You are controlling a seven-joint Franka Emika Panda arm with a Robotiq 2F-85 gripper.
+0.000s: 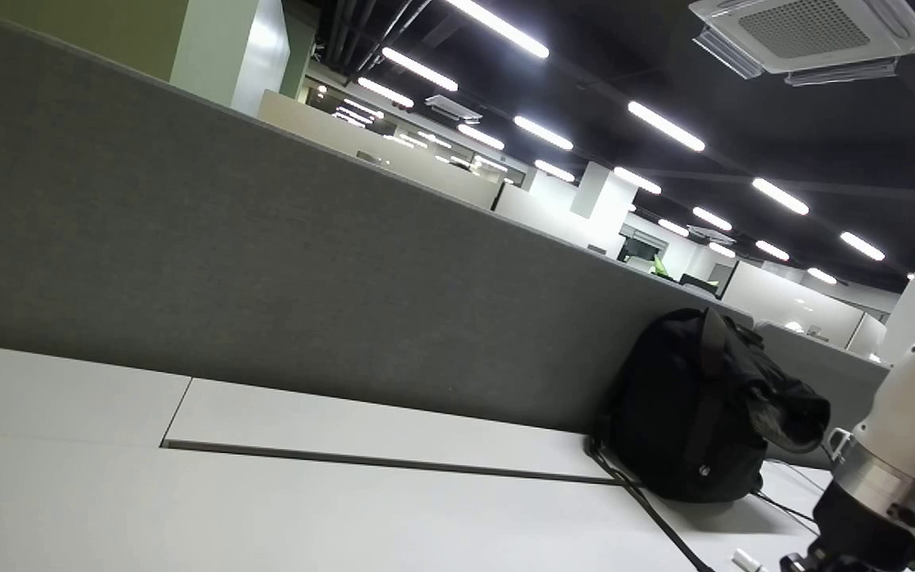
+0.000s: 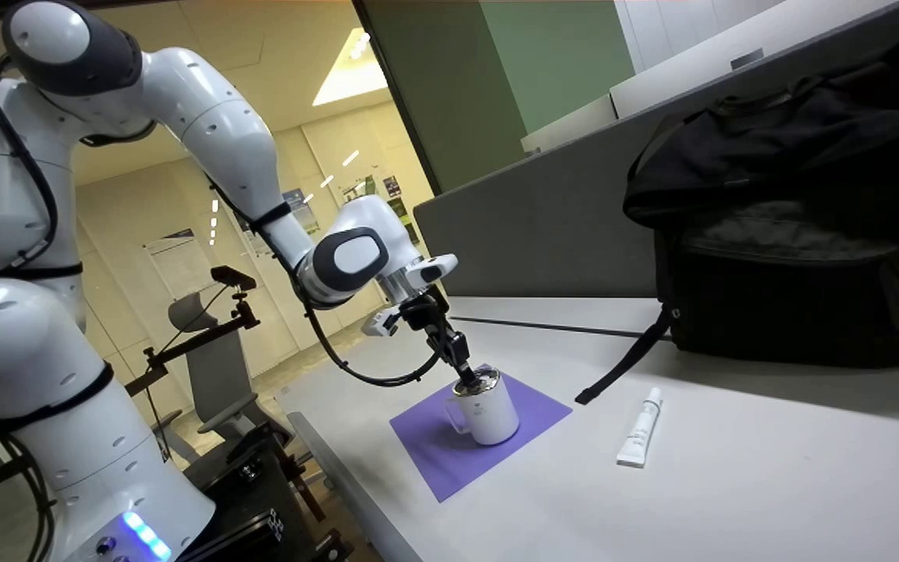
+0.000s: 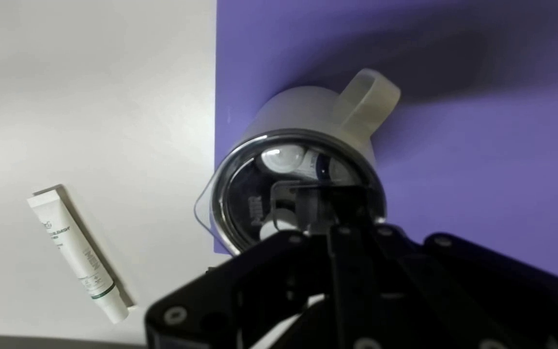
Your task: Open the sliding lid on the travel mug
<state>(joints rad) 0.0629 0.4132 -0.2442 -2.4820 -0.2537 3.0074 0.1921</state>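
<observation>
Wrist view, fingers (image 3: 351, 206) pressed together, tips at the clear lid (image 3: 259, 186) of a travel mug (image 3: 303, 111), contact unclear

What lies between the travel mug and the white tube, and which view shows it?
An exterior view shows it: a strip of the purple mat next to the travel mug, then bare white tabletop up to the white tube.

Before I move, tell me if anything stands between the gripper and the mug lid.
Nothing visible does: the gripper is right at the lid of the mug, though whether they touch is unclear. The tube lies aside, off the purple sheet.
</observation>
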